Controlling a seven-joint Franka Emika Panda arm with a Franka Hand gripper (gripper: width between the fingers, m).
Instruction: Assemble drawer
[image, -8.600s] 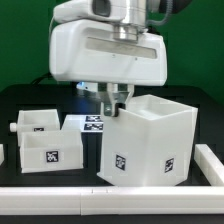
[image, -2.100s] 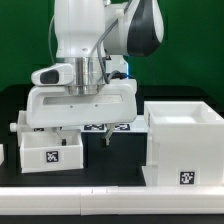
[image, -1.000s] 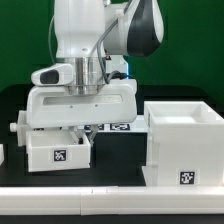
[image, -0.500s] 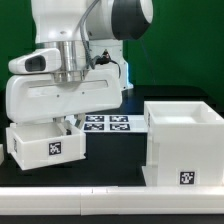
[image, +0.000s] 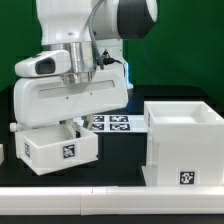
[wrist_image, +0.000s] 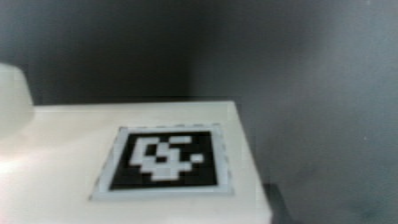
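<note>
The gripper holds the tray, its jaws closed on the tray's wall. The casing stands at the exterior view's right.

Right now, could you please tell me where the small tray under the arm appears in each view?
Exterior view: the small tray sits low at the exterior view's left, beneath the arm.
Wrist view: its white face fills much of the picture, close up.
Hidden from the exterior view: the square tag on that face.

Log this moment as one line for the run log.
gripper: low, jaws closed on small tray's wall | small tray: exterior view's left of casing, apart, not inserted
</note>
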